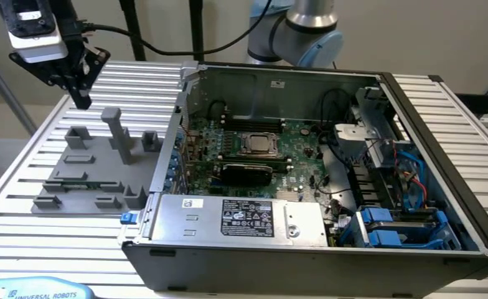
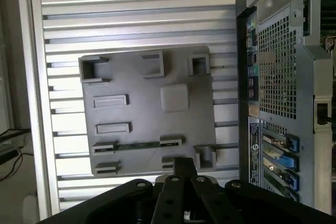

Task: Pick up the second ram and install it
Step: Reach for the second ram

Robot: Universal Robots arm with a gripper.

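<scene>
Green against matte grey, the second ram is standing on its long edge on the moulded plastic fixture plate, cradled between small raised blocks and not yet lifted. In the exterior view the plate is sitting at nine o'clock of the open steel computer case, on a ribbed aluminium surface. The gripper is hanging above the plate's far edge, at about twelve o'clock from the stick and well apart from it. Its black fingers are appearing drawn together at the tips and are carrying nothing. From the wrist view, the second ram is showing as a long, thin strip bridging two blocks, near the dark linkage of the gripper. The fixture plate is looking smooth and dull against the bright metal ribs. The work is judged to be at the approach, with pick-up not begun and installation undone. A grasp from here would call for the fingers parting enough to span the board's thickness. It would also need a square descent over the bare stretch between the blocks. The stick is looking rigid but slight, so a light, centred pinch would be suiting it. Inside the case, the green motherboard is waiting at three o'clock of the plate.
</scene>
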